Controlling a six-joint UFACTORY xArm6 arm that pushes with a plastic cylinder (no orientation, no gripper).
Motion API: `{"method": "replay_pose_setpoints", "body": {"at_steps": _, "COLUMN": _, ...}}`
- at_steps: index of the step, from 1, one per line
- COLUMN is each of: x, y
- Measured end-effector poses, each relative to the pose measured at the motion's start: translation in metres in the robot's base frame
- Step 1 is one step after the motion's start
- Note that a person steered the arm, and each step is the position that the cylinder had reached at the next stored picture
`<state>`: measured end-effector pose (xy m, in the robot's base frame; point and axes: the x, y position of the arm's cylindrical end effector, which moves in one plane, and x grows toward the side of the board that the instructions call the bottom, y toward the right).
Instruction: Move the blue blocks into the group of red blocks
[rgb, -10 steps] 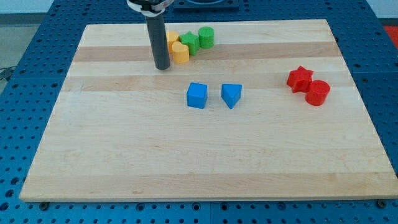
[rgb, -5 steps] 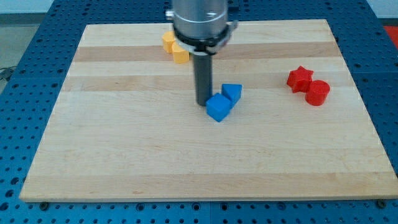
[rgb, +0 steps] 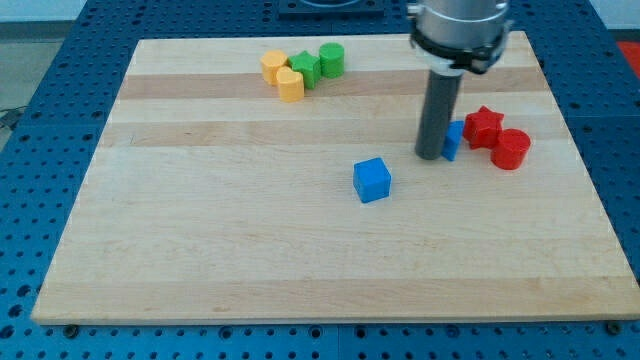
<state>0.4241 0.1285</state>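
Note:
My tip (rgb: 431, 156) rests on the board right of centre, against the left side of a blue block (rgb: 453, 140) that is mostly hidden behind the rod. That blue block touches the red star block (rgb: 483, 126). A red cylinder (rgb: 511, 149) sits just right of and below the star. A blue cube (rgb: 372, 180) lies alone, down and to the left of my tip, apart from it.
At the view's top, left of centre, sits a cluster: two yellow blocks (rgb: 282, 76), a green star-like block (rgb: 306, 68) and a green cylinder (rgb: 332, 60). The wooden board (rgb: 200, 250) lies on a blue perforated table.
My tip swept from the top left to the right. It pushed both blue blocks rightward, left the cube behind, and carried the other blue block up against the red star.

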Motion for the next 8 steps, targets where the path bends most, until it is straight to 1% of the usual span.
{"method": "replay_pose_setpoints", "body": {"at_steps": 1, "x": 0.000, "y": 0.025}}
{"method": "replay_pose_setpoints", "body": {"at_steps": 2, "x": 0.001, "y": 0.025}}
{"method": "replay_pose_setpoints", "body": {"at_steps": 3, "x": 0.004, "y": 0.001}}
{"method": "replay_pose_setpoints", "body": {"at_steps": 5, "x": -0.026, "y": -0.097}}
{"method": "replay_pose_setpoints", "body": {"at_steps": 6, "x": -0.014, "y": -0.123}}
{"method": "replay_pose_setpoints", "body": {"at_steps": 7, "x": 0.078, "y": -0.162}}
{"method": "replay_pose_setpoints", "body": {"at_steps": 8, "x": 0.111, "y": -0.178}}
